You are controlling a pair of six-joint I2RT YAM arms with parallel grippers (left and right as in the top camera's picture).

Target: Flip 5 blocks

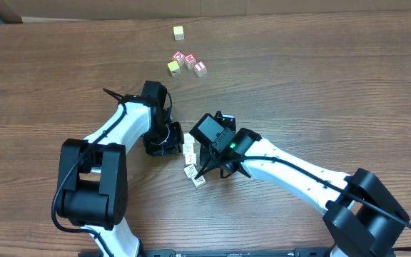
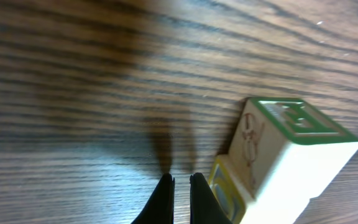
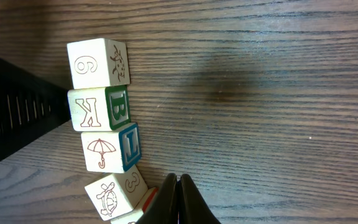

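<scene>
Presently, left gripper and right gripper both pressed together, holding nothing, flanking the row of blocks on the table.

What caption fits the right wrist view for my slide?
Shut right fingers beside a crooked column of pale letter-and-picture blocks on the woodgrain table.

We see a wood-grain bench. Pale blocks lie in a row at frame centre, with red-faced cubes and two yellow cubes in the upper middle.
</scene>
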